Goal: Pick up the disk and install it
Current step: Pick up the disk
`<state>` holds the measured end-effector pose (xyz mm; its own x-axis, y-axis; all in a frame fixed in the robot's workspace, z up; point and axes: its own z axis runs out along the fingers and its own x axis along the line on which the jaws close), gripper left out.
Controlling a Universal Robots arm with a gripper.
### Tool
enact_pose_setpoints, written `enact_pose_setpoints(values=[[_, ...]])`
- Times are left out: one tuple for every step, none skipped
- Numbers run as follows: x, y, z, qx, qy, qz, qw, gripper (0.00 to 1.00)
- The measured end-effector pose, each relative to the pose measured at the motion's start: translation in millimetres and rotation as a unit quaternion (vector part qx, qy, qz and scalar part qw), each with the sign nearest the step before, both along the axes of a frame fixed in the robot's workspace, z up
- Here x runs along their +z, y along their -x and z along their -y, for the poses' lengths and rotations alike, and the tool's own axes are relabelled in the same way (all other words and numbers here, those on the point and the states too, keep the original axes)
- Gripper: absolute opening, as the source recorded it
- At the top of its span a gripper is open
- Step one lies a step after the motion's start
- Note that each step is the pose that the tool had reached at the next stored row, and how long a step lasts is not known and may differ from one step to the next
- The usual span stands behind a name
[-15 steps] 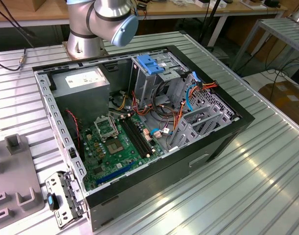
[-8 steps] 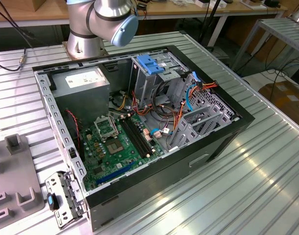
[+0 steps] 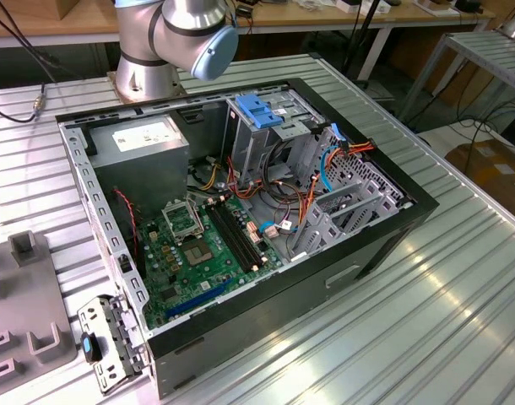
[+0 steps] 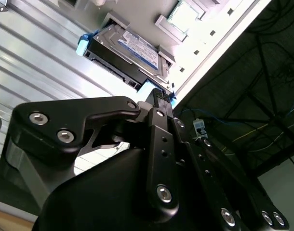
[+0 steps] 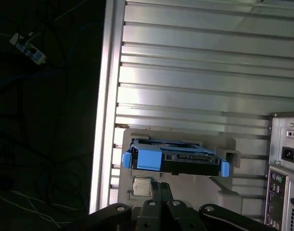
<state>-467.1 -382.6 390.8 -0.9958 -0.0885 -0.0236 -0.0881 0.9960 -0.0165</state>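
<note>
Black claw [image 5: 159,185] links fill the foreground in both wrist views, the two fingers [image 4: 159,144] drawn together and clasping nothing. Their tips [image 4: 159,94] hang over the near end of the disk [image 5: 176,161].

That disk [image 4: 127,53], a dark flat drive in a bright blue carrier with small blue end tabs, lies in a pale grey holder [image 5: 176,134] on the ribbed metal counter [image 5: 195,72]. The holder sits close to the counter's edge, beyond which cables trail over a dark floor [image 5: 41,120]. A small square silvery part [image 5: 140,186] rests in the same holder, just beside the disk. The rear panel of the computer case [image 5: 284,168] stands near the holder but apart from it.

In the exterior view, the computer case [image 3: 350,253] lies open on its side on the counter [image 3: 393,321]. Inside it are a green motherboard [image 3: 198,253], a grey power supply [image 3: 143,143] and a tall grey metal cage [image 3: 257,143]. The cage is topped by a light-blue latch plate [image 3: 262,110], and orange, red and blue cables are bunched beside it. The silver arm's base [image 3: 177,34] rises behind the case. A grey fixture [image 3: 21,295] with upright blocks sits at the exterior view's left.
</note>
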Motion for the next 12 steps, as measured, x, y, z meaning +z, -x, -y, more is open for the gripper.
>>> enact_pose_setpoints(values=[[0.0,0.0,0.0,0.003,0.0,0.0,1.0,0.11],[0.1,0.0,0.0,0.007,0.0,-0.0001,0.99998,0.11],[0.1,0.0,0.0,0.009,0.0,-0.0001,0.99996,0.11],[0.0,0.0,0.0,0.013,0.0,0.0,0.99991,0.11],[0.0,0.0,0.0,0.016,0.0,-0.0001,0.99987,0.11],[0.1,0.0,0.0,0.022,0.0,-0.0001,0.99976,0.11],[0.1,0.0,0.0,0.027,0.0,0.0,0.99964,0.11],[0.0,0.0,0.0,0.03,0.0,0.0,0.99955,0.11],[0.0,0.0,0.0,0.034,0.0,0.0,0.99943,0.11],[0.1,0.0,0.0,0.037,0.0,0.0,0.99933,0.11],[0.0,0.0,0.0,0.04,0.0,0.0,0.99919,0.11],[0.0,0.0,0.0,0.043,0.0,0.0,0.99908,0.11]])
